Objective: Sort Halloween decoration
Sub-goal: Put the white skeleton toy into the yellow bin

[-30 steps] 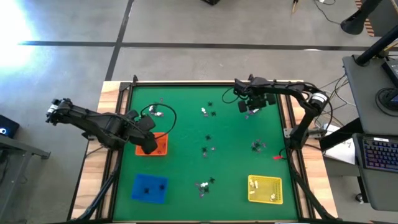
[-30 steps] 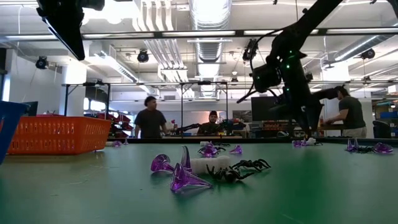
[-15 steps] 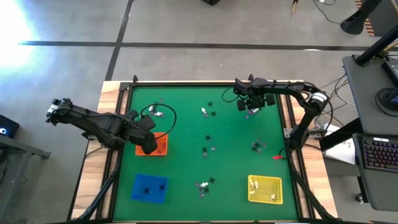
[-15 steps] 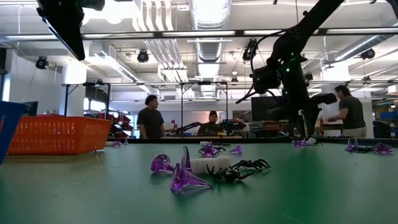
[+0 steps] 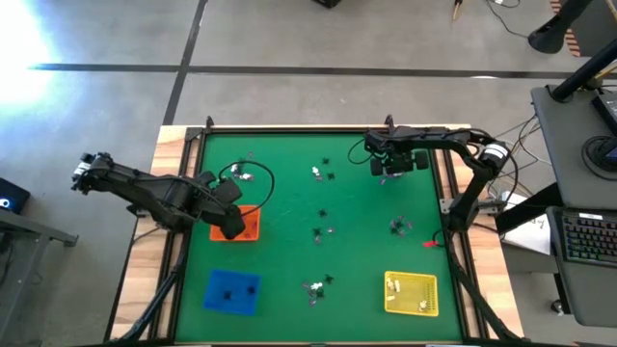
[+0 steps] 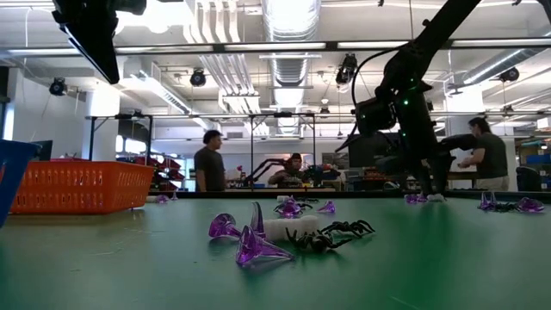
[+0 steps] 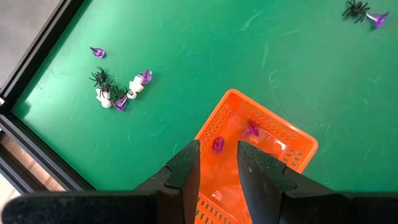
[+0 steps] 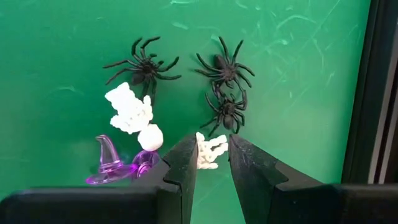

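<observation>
The left gripper [image 7: 217,163] hung over the orange tray [image 7: 264,134], its fingers [image 7: 186,168] parted a little and holding nothing; two purple trinkets [image 7: 218,145] lay in the tray just ahead of the tips. A mixed cluster [image 7: 115,93] sat on the green surface [image 5: 289,193] off to one side. The right gripper [image 8: 211,163] stood low at the far right of the surface, fingers [image 8: 181,163] slightly apart around a white skeleton [image 8: 210,150], not clearly gripping it. Three black spiders [image 8: 224,68], another skeleton [image 8: 129,109] and a purple hat [image 8: 107,163] lay just beyond.
</observation>
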